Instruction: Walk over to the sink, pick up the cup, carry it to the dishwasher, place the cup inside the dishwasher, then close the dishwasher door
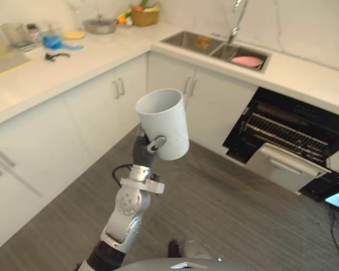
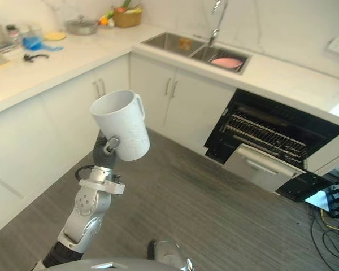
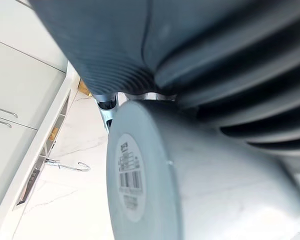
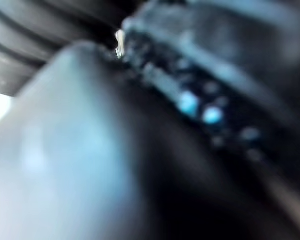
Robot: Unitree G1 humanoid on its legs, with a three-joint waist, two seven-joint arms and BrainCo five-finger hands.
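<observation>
Plain white cylindrical cup (image 1: 164,121) is clamped in the curled fingers of the left hand (image 1: 142,150), mid-air over the grey wood-look floor (image 1: 214,209), near upright, mouth tipped toward 11 o'clock, with the open dark-racked dishwasher (image 1: 288,135) well apart at the cup's 3 o'clock.

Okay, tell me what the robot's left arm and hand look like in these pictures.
The left arm is silver-grey with a round joint housing, a black lower segment and a pale bracket at the wrist. The left hand has a dark ribbed cover and a silver, dark-tipped finger.
</observation>
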